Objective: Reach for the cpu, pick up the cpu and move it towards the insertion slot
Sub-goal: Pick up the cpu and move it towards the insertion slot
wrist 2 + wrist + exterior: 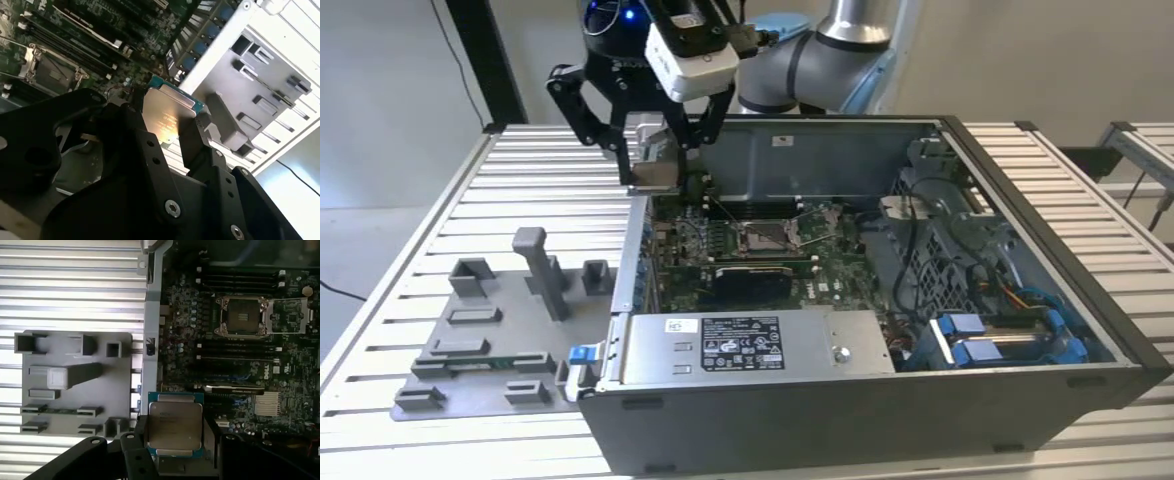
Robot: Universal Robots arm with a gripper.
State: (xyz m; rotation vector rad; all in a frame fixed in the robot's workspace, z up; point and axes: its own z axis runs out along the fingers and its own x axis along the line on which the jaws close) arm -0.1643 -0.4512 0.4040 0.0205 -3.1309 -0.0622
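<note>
With the tool (pixel 175 450) clamped on the cpu (pixel 175 425), I confirm pickup complete; the cpu hangs over the case's edge, well apart from the insertion slot (pixel 243 316), transfer unfinished.

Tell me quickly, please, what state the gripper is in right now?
Gripper: shut on the cpu, held above the case wall.

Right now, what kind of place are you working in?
Likely a robot test bench for PC assembly: a slatted metal table, an open computer case, a grey fixture plate, and the gripper holding the cpu.
</note>
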